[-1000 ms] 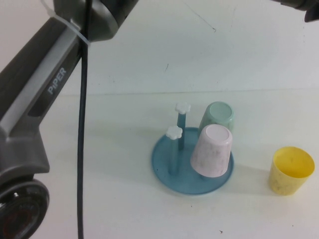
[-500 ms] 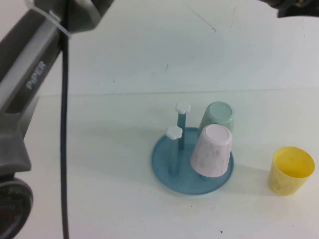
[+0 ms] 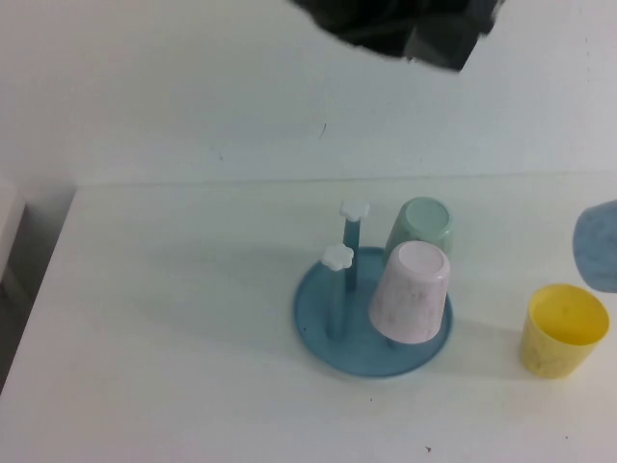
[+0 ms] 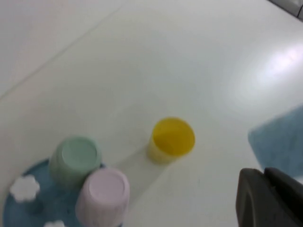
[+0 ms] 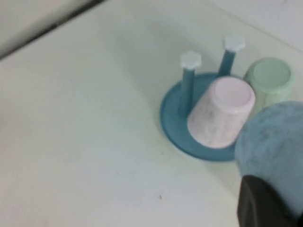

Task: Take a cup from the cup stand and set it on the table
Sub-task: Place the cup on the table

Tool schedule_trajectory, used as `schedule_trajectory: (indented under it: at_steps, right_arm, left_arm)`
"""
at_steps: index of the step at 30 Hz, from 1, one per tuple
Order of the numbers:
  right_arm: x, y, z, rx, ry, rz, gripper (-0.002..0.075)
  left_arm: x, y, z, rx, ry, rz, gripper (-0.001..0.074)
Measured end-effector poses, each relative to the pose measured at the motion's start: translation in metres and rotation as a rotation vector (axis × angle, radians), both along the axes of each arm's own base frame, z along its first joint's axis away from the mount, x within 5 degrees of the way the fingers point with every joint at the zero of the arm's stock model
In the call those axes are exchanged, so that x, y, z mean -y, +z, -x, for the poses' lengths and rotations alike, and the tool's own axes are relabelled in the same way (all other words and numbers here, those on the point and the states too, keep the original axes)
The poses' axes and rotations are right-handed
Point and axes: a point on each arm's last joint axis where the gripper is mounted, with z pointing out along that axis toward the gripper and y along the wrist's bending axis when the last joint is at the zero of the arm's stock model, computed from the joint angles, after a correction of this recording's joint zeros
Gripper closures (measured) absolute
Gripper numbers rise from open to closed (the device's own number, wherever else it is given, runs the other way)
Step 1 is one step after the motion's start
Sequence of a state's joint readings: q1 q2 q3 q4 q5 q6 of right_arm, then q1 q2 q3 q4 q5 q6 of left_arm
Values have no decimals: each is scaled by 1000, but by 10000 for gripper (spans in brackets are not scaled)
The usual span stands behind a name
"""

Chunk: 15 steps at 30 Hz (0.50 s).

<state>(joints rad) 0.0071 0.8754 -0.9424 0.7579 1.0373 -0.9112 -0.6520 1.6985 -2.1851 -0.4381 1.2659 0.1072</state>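
The left arm has left the worktop's (image 3: 174, 289) left edge. The left claw (image 4: 270, 198) hangs over the far edge, and it is shut and empty. The right claw (image 5: 263, 206) holds the light blue cup (image 3: 598, 246) at the right edge, off the cup stand (image 3: 318, 328). Only setting the cup down remains.

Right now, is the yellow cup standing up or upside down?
Standing up: the yellow cup sits on the table beside the cup stand, its open mouth facing up.

Cut off by the frame edge: light blue cup (image 3: 598, 247) near the table's (image 3: 174, 318) right edge, blurred. Right gripper (image 5: 265, 208) only a dark corner sliver; left gripper (image 4: 270, 198) likewise; left fingers shut and empty.
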Motion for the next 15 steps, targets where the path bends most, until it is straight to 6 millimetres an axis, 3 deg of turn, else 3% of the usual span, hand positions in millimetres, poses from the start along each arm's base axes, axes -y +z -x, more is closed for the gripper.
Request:
schedule_trajectory:
  at_steps: [8,15]
  right_arm:
    - [12,-10,-59,-138,-64,177,707]
    - [-16,-34,-108,-120,8,326,707]
  left_arm:
    - [-35,-88,43,-201,-62,-251,735]
    - [-67,-142,81,-252,-35,-293,737]
